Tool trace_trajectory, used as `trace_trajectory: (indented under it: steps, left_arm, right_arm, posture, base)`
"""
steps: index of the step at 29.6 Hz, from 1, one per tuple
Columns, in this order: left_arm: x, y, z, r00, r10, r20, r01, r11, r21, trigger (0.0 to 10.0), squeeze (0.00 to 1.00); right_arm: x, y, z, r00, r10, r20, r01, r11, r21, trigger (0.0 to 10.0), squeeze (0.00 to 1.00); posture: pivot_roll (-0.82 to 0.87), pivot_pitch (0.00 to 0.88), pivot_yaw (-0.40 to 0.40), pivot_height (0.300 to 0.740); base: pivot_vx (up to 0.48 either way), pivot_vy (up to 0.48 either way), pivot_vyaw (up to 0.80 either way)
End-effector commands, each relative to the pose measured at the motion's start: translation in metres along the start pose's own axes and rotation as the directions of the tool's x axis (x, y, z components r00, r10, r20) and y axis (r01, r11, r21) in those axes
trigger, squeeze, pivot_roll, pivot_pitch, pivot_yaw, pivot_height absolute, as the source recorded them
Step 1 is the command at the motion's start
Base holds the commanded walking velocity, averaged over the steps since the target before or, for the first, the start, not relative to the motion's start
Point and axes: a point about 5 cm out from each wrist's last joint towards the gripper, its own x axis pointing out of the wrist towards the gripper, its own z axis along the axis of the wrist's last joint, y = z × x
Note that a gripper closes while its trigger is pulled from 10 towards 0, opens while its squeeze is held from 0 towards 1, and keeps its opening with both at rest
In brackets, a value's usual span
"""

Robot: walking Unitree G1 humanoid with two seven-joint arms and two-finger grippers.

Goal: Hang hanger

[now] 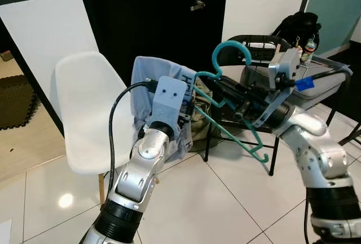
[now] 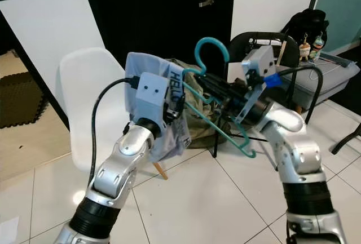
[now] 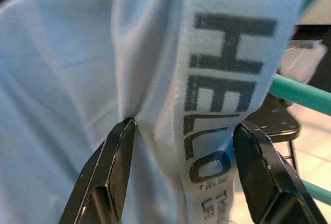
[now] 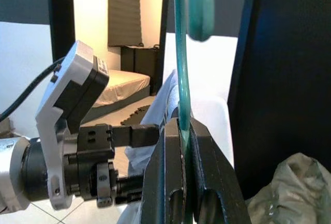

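Observation:
My right gripper (image 1: 219,87) is shut on a teal plastic hanger (image 1: 230,45), its fingers (image 4: 204,146) pinched on the thin rod below the hook. The hanger is held tilted in the air, hook up, its lower bar (image 2: 225,134) slanting down to the right. A light blue shirt (image 1: 148,74) printed "HELLO" (image 3: 222,94) drapes over the hanger's left end. My left gripper (image 3: 183,131) is raised against the shirt, its fingers (image 3: 118,151) spread wide with the cloth lying between them.
A white shell chair (image 1: 84,103) stands on the left behind my left arm. A black chair (image 1: 256,44) and an olive bag (image 2: 200,121) are behind the hanger. A grey box (image 1: 324,83) sits at the right. The floor is white tile (image 1: 225,204).

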Motion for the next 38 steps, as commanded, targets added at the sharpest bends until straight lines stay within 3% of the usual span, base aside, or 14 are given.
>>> trace_trajectory:
  steps: [1, 2, 3, 4, 10, 13, 18, 19, 23, 25, 26, 31, 32, 38]
  left_arm:
    - [0.000, 0.004, 0.002, 1.000, 0.031, -0.003, -0.031, 1.000, 0.002, 9.5, 0.00]
    - [0.000, 0.005, 0.003, 0.999, 0.036, 0.002, -0.036, 0.999, 0.005, 4.9, 0.00]
    - [0.000, 0.005, 0.003, 0.999, 0.036, 0.002, -0.036, 0.999, 0.005, 4.9, 0.00]
    - [0.000, 0.006, 0.004, 0.999, 0.043, 0.004, -0.043, 0.999, 0.005, 0.5, 0.00]
    - [0.000, 0.007, 0.009, 0.999, 0.050, 0.022, -0.050, 0.999, 0.012, 0.0, 0.00]
    - [0.000, 0.012, 0.020, 0.997, 0.045, 0.069, -0.050, 0.996, 0.080, 3.1, 0.00]
    - [0.000, 0.019, 0.029, 0.993, 0.060, 0.100, -0.072, 0.990, 0.124, 3.6, 0.00]
    - [0.000, 0.021, 0.031, 0.992, 0.061, 0.110, -0.076, 0.987, 0.140, 4.4, 0.00]
    - [0.005, 0.030, 0.057, 0.975, 0.036, 0.220, -0.091, 0.965, 0.245, 4.8, 0.00]
    - [0.007, 0.026, 0.067, 0.966, -0.011, 0.257, -0.065, 0.956, 0.286, 5.1, 0.00]
    - [0.007, 0.019, 0.069, 0.960, -0.064, 0.273, -0.032, 0.942, 0.334, 6.0, 0.00]
    - [0.007, 0.004, 0.068, 0.952, -0.142, 0.270, 0.033, 0.928, 0.371, 6.9, 0.00]
    - [0.006, -0.003, 0.066, 0.949, -0.187, 0.255, 0.078, 0.919, 0.386, 8.7, 0.00]
    - [0.002, -0.022, 0.049, 0.930, -0.337, 0.146, 0.243, 0.862, 0.446, 10.0, 0.00]
  right_arm:
    - [0.005, 0.006, 0.004, 0.999, 0.036, 0.021, -0.036, 0.999, -0.001, 10.0, 0.00]
    - [0.005, 0.006, 0.003, 0.999, 0.033, 0.021, -0.033, 0.999, 0.000, 10.0, 0.00]
    - [0.005, 0.006, 0.003, 0.999, 0.033, 0.021, -0.033, 0.999, 0.000, 10.0, 0.00]
    - [0.004, 0.006, 0.003, 0.999, 0.033, 0.022, -0.033, 0.999, 0.001, 10.0, 0.00]
    - [0.003, 0.004, 0.002, 1.000, 0.018, 0.015, -0.018, 1.000, -0.003, 10.0, 0.00]
    - [-0.004, -0.010, -0.005, 0.996, -0.072, -0.054, 0.070, 0.997, -0.043, 10.0, 0.00]
    - [-0.008, -0.015, -0.008, 0.990, -0.103, -0.096, 0.096, 0.993, -0.073, 10.0, 0.00]
    - [-0.009, -0.015, -0.009, 0.989, -0.107, -0.106, 0.099, 0.992, -0.079, 10.0, 0.00]
    - [-0.011, -0.012, -0.028, 0.968, -0.106, -0.226, 0.082, 0.990, -0.116, 10.0, 0.00]
    - [-0.010, -0.004, -0.035, 0.965, -0.058, -0.255, 0.034, 0.995, -0.097, 10.0, 0.00]
    - [-0.007, 0.006, -0.038, 0.966, 0.019, -0.260, -0.040, 0.996, -0.075, 10.0, 0.00]
    - [-0.005, 0.021, -0.036, 0.961, 0.138, -0.241, -0.150, 0.988, -0.034, 10.0, 0.00]
    - [-0.003, 0.019, -0.034, 0.967, 0.122, -0.224, -0.134, 0.990, -0.039, 10.0, 0.00]
    - [0.000, 0.006, -0.025, 0.987, 0.021, -0.162, -0.033, 0.997, -0.070, 10.0, 0.00]
  posture:
    - [-0.03, 0.000, 0.033, 0.740]
    - [-0.03, 0.000, 0.031, 0.740]
    - [-0.03, 0.000, 0.031, 0.740]
    - [-0.03, 0.000, 0.031, 0.740]
    - [-0.03, 0.000, 0.031, 0.740]
    - [-0.02, 0.000, 0.031, 0.740]
    - [-0.02, 0.000, 0.031, 0.740]
    - [-0.02, 0.000, 0.031, 0.740]
    - [-0.01, 0.000, 0.029, 0.740]
    - [-0.01, 0.000, 0.030, 0.740]
    - [-0.01, 0.000, 0.030, 0.740]
    - [-0.01, 0.000, 0.028, 0.740]
    - [-0.01, 0.000, 0.031, 0.740]
    - [-0.02, 0.000, 0.036, 0.740]
  base:
    - [0.000, 0.000, 0.00]
    - [0.000, 0.000, 0.00]
    - [0.000, 0.000, 0.00]
    - [0.000, 0.000, 0.00]
    - [0.000, 0.000, 0.00]
    - [0.000, 0.000, 0.00]
    - [0.000, 0.000, 0.00]
    - [0.000, 0.000, 0.00]
    - [0.000, 0.000, 0.00]
    - [0.000, 0.000, 0.00]
    - [0.000, 0.000, 0.00]
    - [0.000, 0.000, 0.00]
    - [0.000, 0.000, 0.00]
    - [0.000, 0.000, 0.00]
